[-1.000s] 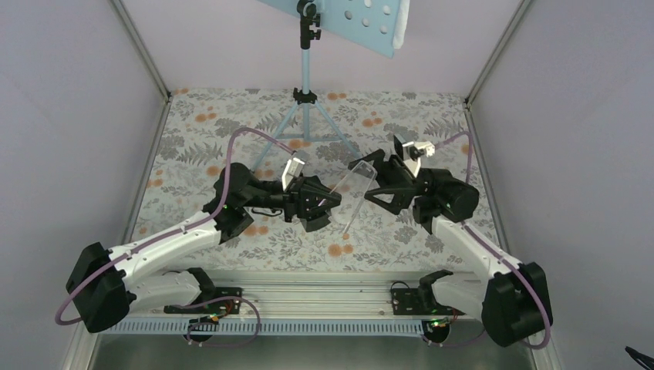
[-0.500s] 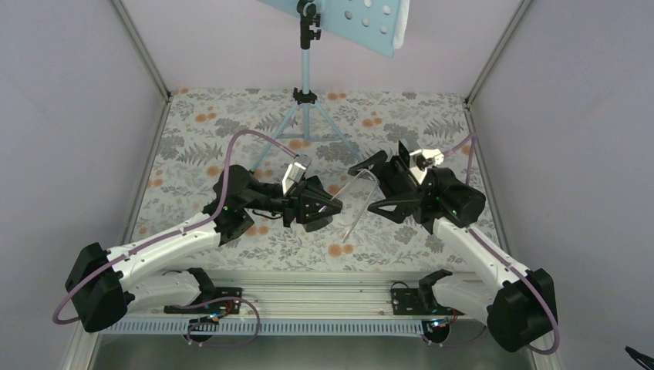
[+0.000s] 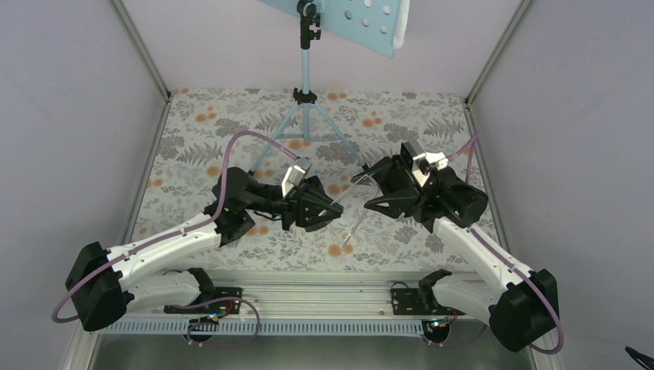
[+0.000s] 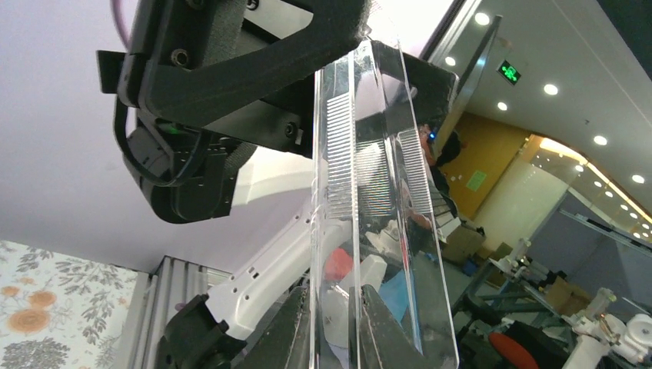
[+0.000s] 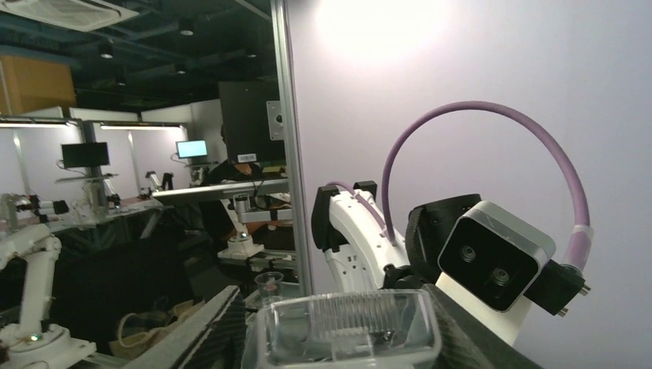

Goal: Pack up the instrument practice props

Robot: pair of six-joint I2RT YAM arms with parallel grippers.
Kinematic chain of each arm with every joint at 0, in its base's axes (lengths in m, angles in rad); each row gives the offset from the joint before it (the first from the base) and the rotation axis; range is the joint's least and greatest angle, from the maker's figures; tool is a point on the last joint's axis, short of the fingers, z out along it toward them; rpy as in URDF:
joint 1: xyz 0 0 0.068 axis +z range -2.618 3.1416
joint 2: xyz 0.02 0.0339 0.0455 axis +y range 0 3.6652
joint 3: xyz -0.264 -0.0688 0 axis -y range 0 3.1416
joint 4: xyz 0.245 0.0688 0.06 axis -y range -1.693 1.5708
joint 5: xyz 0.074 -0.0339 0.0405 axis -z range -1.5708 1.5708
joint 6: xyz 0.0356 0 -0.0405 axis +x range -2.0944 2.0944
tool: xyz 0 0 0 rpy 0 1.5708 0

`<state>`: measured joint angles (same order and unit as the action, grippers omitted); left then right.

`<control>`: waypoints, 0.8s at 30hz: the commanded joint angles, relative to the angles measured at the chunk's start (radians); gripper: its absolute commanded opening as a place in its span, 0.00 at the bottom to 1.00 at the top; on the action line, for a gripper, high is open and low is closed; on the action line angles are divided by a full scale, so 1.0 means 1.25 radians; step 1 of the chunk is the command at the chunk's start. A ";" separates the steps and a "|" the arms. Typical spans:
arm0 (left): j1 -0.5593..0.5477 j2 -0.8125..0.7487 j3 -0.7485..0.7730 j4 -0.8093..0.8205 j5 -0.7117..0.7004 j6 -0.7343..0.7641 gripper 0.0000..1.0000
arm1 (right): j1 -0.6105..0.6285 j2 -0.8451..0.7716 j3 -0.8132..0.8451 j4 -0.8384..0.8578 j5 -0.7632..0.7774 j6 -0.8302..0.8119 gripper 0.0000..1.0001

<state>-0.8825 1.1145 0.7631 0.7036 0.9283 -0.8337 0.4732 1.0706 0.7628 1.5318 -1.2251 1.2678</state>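
Note:
The light blue tripod music stand (image 3: 306, 85) stands at the back of the table, its hole-dotted tray (image 3: 362, 19) tilted at the top edge of the top view. Between the arms hangs a clear plastic case (image 3: 356, 206), held slanting above the cloth. My left gripper (image 3: 330, 208) is shut on one thin wall of the clear case (image 4: 361, 200), low in the left wrist view, its fingers (image 4: 296, 338) either side of that wall. My right gripper (image 3: 376, 193) is closing around the opposite end of the case (image 5: 350, 327), a finger (image 5: 469, 330) to each side.
A floral cloth (image 3: 200, 131) covers the table, with lavender walls and metal posts (image 3: 143, 54) around it. The stand's legs (image 3: 339, 142) spread close behind both grippers. A rail (image 3: 324, 297) runs along the near edge by the arm bases.
My right gripper has swung in over the case's far end and narrowed its wide-open jaws around it. The left gripper keeps its hold and has shifted slightly toward the near side.

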 commanded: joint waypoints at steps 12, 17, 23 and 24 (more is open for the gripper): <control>0.019 -0.048 -0.002 -0.043 -0.076 0.044 0.83 | 0.016 -0.070 -0.008 -0.123 -0.007 -0.147 0.29; 0.067 -0.161 -0.029 -0.306 -0.243 0.154 1.00 | 0.017 -0.182 0.025 -0.762 0.051 -0.571 0.29; 0.103 -0.298 -0.110 -0.517 -0.435 0.175 1.00 | 0.018 -0.244 0.068 -1.241 0.223 -0.841 0.28; 0.103 -0.308 -0.124 -0.559 -0.464 0.171 1.00 | 0.018 -0.250 0.056 -1.261 0.243 -0.844 0.28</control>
<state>-0.7612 0.7803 0.6640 0.2619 0.5545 -0.6590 0.4854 0.7845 0.8391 0.3874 -1.0782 0.4664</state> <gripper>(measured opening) 0.999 0.443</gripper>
